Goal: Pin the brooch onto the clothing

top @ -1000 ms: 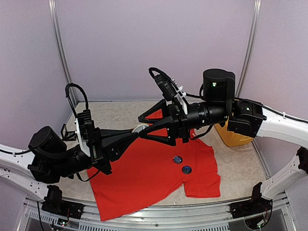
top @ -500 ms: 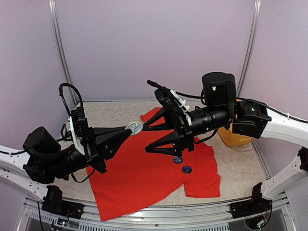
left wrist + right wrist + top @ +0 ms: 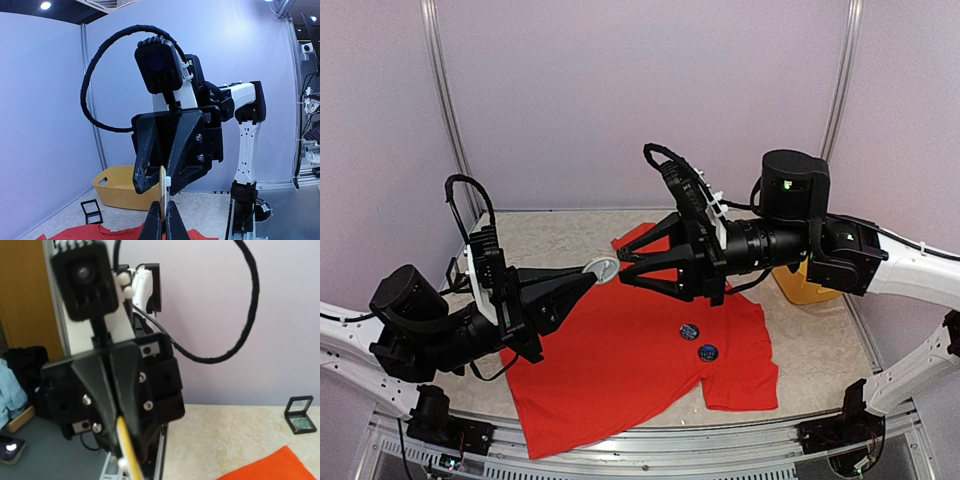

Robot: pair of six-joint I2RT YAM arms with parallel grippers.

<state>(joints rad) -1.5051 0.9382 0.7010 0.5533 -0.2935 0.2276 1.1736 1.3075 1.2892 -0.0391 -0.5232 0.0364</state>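
The red-orange T-shirt [image 3: 620, 370] is lying spread flat on the table [image 3: 560, 235], taking up most of the surface between the two arms. Above its far edge, well clear of the fabric, both arms are reaching inward and meeting nose to nose. The yellow basket [image 3: 798, 288] is sitting behind the right arm, apart from all this.

The left gripper [image 3: 590, 275] is clamping the brooch [image 3: 603, 268] by one edge, its fingers fully shut on it, so the disc is showing edge-on in the left wrist view. The right gripper [image 3: 623, 270] is straddling the free part of the same disc with its jaws drawn narrow. Whether its pads are actually pressing on the brooch I cannot tell from any view.

This is looking like a mid-air handover or a regrip, and doing it well is coming down to sequence: the right jaws should be biting squarely across the rim opposite the left hold, and sitting firm, before the left fingers are loosening at all. A thin disc held by an edge will probably be twisting easily, so neither arm should be pulling while both are gripping. Once one hand owns it, the pin side should be facing the cloth, aimed at bare fabric away from the two small round badges [image 3: 688, 330] already resting near the right sleeve.
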